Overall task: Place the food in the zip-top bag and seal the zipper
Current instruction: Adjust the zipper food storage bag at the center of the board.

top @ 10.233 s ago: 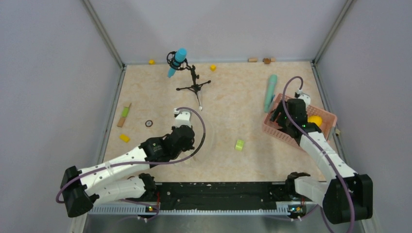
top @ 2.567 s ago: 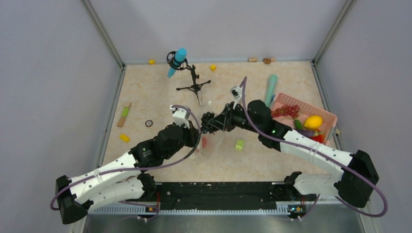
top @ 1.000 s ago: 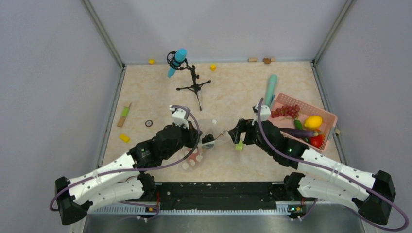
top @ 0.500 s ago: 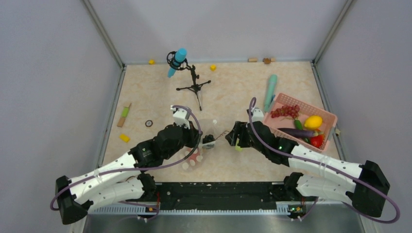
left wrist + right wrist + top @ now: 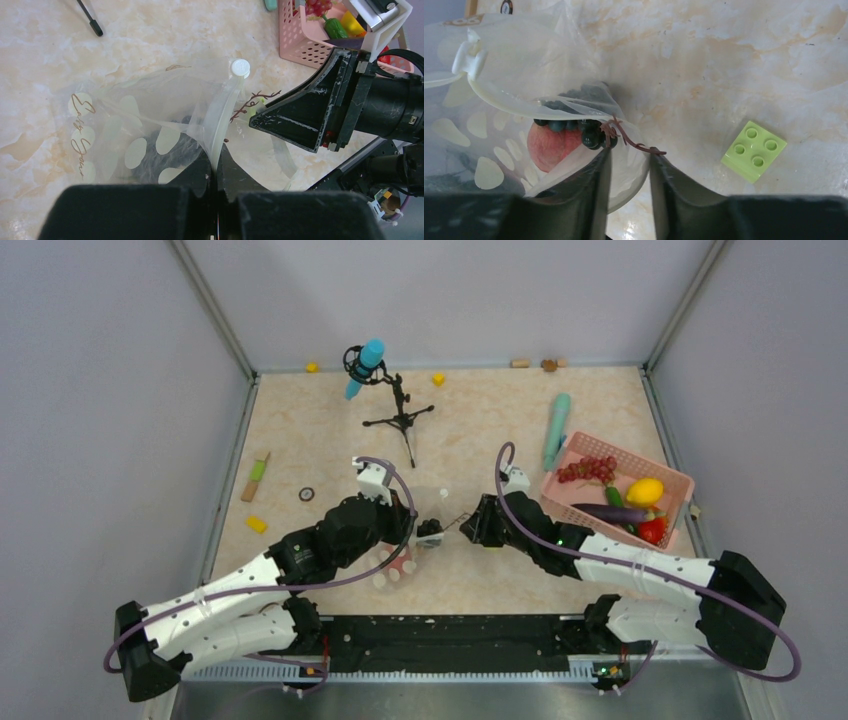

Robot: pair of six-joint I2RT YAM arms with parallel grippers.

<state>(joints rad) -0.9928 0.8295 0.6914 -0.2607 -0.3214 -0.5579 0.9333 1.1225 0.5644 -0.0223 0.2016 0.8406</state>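
The left pincer is pressed together on the zipper, holding that lip of the bag up off the bench. The right pincer stands slightly spread at the mouth. Film and the brown stem of the grapes lie in its gap, and it seems to pinch nothing. The grapes sit just inside, against a reddish piece.

The bag is mid-bench, a little toward the near edge, between the two arms. A basket with the lemon stands by the right edge.

The bag looks light, limp and slippery, and its film would likely crumple or slide under any push. The zipper is the one stiffer part, so that is where to hold, with the slider the place to pull for sealing.

The mouth faces the right edge. The zipper's long axis appears to run near to far, slider at the far end, and the body trails toward the left edge.
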